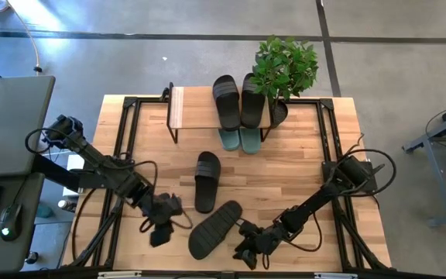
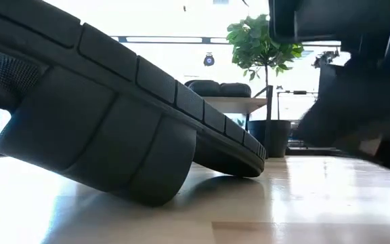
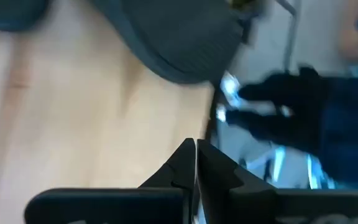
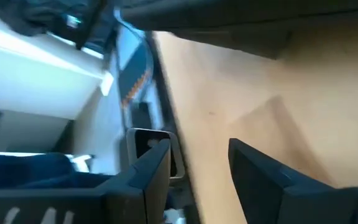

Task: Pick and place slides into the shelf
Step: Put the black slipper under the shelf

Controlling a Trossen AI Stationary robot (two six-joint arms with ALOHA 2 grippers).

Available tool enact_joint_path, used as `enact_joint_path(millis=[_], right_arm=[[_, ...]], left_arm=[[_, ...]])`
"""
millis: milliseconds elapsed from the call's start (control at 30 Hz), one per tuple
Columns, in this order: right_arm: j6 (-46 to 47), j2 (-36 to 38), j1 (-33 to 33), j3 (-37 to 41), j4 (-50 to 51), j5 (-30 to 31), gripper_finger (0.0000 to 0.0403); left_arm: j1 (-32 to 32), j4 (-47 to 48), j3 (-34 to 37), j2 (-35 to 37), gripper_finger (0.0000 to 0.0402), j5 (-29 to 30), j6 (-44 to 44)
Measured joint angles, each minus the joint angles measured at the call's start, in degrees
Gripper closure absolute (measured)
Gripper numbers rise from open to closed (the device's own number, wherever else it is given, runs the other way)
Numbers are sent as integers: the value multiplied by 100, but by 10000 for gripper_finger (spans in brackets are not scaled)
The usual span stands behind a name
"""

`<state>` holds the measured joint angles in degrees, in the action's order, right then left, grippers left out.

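Overturned black slide lies sole-up on tabletop near front edge, long axis diagonal, between arms; right gripper, fingers spread and empty, is nearer its heel than shut left gripper.

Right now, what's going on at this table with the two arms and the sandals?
A two-arm robot is putting slides onto a small shelf. One black pair already sits on the shelf top, and a green pair lies underneath. Two black slides remain on the table: one upright mid-table, one overturned near the front edge. The right gripper is low beside the overturned slide, jaws open and holding nothing. The left gripper is moving, shut, on that slide's other side.
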<state>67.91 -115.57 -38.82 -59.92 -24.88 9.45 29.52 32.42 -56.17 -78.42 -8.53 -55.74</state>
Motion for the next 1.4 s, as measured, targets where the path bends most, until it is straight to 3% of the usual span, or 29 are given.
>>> enact_joint_path(millis=[100,167,300,400,600,800,1167,1400], right_arm=[[76,17,-94,-2,-161,0,249],[154,30,-171,-2,-240,1,249],[312,111,-370,-15,-295,275,249],[399,173,-534,-15,-282,682,249],[436,267,-780,-15,-278,1159,249],[696,269,-916,-15,-281,1327,249],[765,275,-1026,-15,-259,1542,249],[710,275,-987,-15,-197,1541,249]], left_arm=[[-111,-583,84,-277,391,-121,-298],[-116,-1381,324,-438,378,-691,-504],[-173,-2999,798,-761,328,-1424,-799],[-221,-3655,1047,-871,281,-1412,-1051],[-439,-3881,1317,-1063,196,-1125,-1216],[-565,-3865,1376,-1270,151,-1179,-1240],[-554,-4037,1365,-1389,142,-1086,-1159],[-549,-4190,1364,-1907,142,-1041,-1357]])
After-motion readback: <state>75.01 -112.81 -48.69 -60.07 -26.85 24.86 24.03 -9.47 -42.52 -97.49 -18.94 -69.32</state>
